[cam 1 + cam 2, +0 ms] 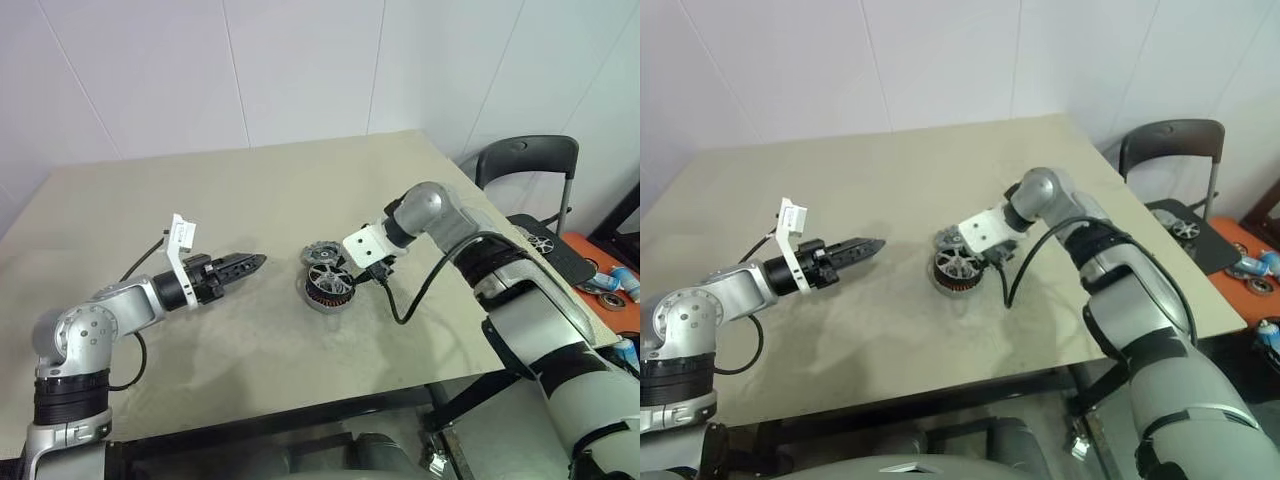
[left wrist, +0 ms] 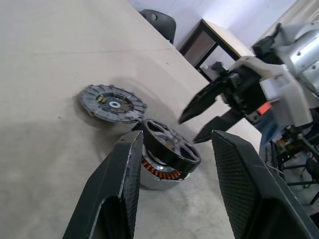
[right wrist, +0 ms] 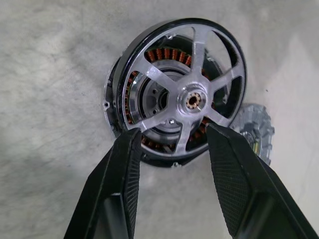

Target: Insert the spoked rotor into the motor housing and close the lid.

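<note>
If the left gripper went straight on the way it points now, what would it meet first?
Most likely the spoked rotor, sitting tilted on the motor housing between the left gripper and the open right gripper. The lid lies off to one side. Depth is uncertain.

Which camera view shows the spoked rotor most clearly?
The right wrist view: the spoked rotor faces the camera, spokes, hub and dark rim plain, sitting over the motor housing. The left wrist view shows it from the side, tilted on the housing. Both eye views show it small, beside the right gripper.
</note>
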